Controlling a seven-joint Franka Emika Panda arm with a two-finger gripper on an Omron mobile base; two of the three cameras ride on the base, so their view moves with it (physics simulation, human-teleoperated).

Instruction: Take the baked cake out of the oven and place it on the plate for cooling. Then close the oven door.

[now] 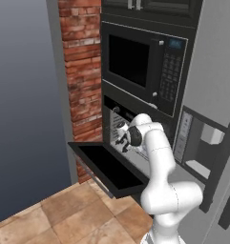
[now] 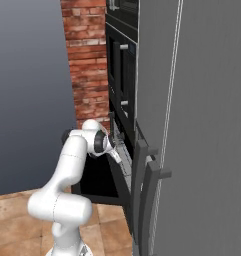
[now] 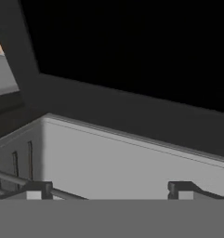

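Forward, arm (image 1: 159,157) bent, reaching into oven (image 1: 117,125)

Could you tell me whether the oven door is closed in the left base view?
No, the oven door is dropped open and lies flat like a shelf in front of the oven, with the arm reaching in above it.

Black microwave (image 1: 144,66) beside brick wall (image 1: 80,71); tiled floor (image 1: 64,214).

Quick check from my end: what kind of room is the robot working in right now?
A home kitchen, most likely. A black built-in microwave sits in a tall cabinet above an oven whose door hangs open, beside a red brick wall and a tiled floor.
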